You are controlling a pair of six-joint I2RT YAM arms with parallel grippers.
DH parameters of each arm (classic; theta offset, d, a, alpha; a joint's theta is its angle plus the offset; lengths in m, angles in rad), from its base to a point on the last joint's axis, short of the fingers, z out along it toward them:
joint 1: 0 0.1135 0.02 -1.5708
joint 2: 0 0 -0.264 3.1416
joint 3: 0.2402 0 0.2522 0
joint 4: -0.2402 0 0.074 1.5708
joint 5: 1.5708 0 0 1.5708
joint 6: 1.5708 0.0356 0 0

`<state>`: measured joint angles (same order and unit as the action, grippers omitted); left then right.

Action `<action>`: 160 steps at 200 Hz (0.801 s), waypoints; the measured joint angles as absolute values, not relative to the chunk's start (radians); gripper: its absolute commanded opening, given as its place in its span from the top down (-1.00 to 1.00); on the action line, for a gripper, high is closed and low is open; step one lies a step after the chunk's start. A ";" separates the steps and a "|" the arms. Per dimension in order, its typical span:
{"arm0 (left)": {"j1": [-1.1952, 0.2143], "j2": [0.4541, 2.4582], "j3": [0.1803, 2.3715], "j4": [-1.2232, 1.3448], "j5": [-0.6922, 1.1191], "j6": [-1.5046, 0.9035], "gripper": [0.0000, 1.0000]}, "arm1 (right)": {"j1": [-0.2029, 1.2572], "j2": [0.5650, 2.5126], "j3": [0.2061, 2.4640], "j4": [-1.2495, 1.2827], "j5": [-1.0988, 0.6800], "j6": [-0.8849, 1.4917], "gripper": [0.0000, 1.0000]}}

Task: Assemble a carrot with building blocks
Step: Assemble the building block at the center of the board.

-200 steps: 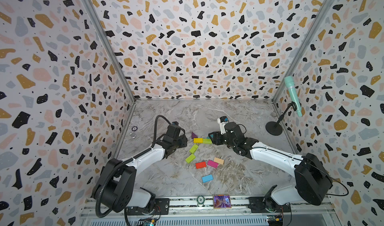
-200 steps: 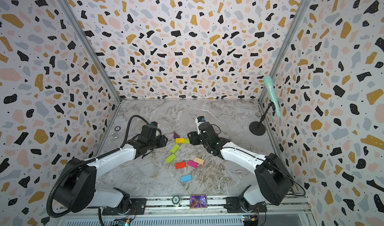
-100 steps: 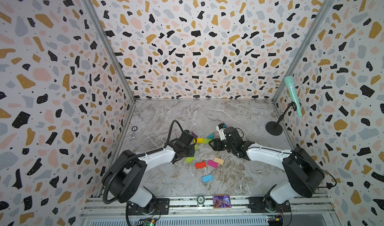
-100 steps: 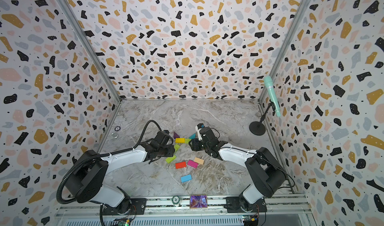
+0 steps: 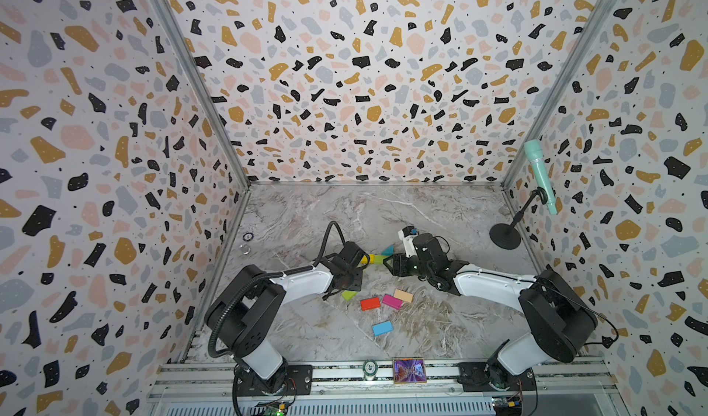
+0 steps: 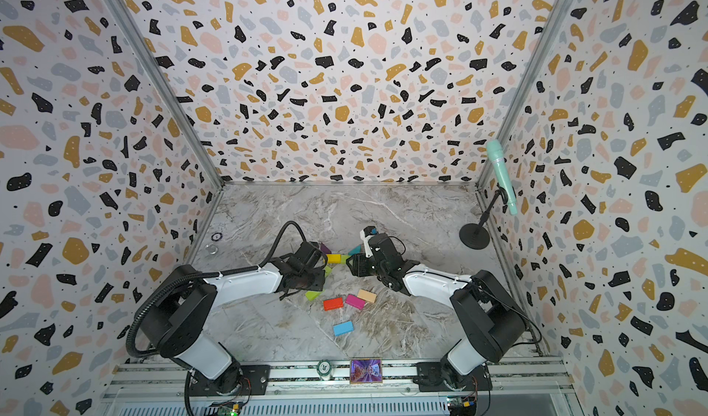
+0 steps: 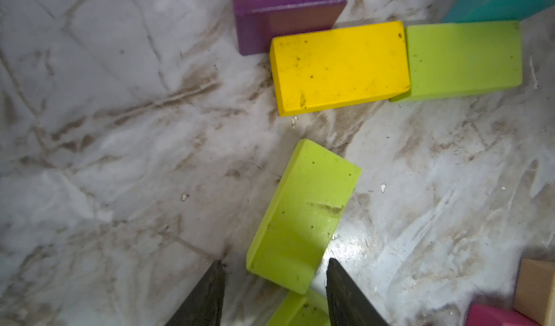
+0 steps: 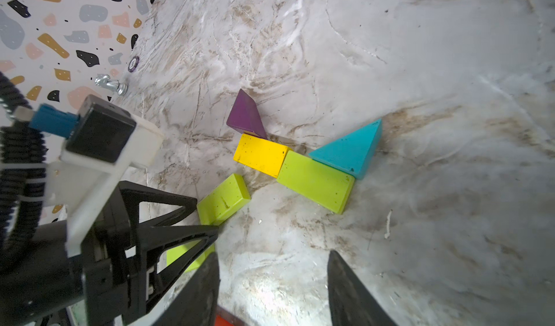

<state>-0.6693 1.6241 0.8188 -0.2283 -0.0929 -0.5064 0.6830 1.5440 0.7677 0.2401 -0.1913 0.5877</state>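
Marble tabletop (image 5: 383, 211) carries everything. We see the left gripper (image 7: 275, 261) spread wide, straddling one end of a tilted lime green block (image 7: 303, 216) without pinching it. The right gripper (image 8: 273, 254) hangs spread and empty just beside the carrot (image 5: 378, 259), of which only the wide end is laid: yellow block (image 8: 261, 154) touching a second lime block (image 8: 315, 182) end to end, purple triangle (image 8: 244, 117) against the yellow, teal triangle (image 8: 348, 151) against the green. Red block (image 5: 370, 303), magenta block (image 5: 392, 301) and tan block (image 5: 403, 295) cluster nearby; the light blue block (image 5: 382, 328) lies apart.
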 measured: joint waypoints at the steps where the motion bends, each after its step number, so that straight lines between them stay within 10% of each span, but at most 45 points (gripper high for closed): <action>1: -0.669 1.624 0.819 -0.229 -0.094 -0.506 -0.11 | 0.683 1.544 0.768 0.241 -0.191 0.589 -0.16; 160: -0.670 1.636 0.852 -0.251 -0.229 -0.501 0.38 | 0.694 1.576 0.767 0.272 -0.213 0.624 -0.15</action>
<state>-0.6701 1.6363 0.8520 -0.2508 -0.2291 -0.5011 0.6941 1.5757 0.7666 0.2718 -0.2131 0.6239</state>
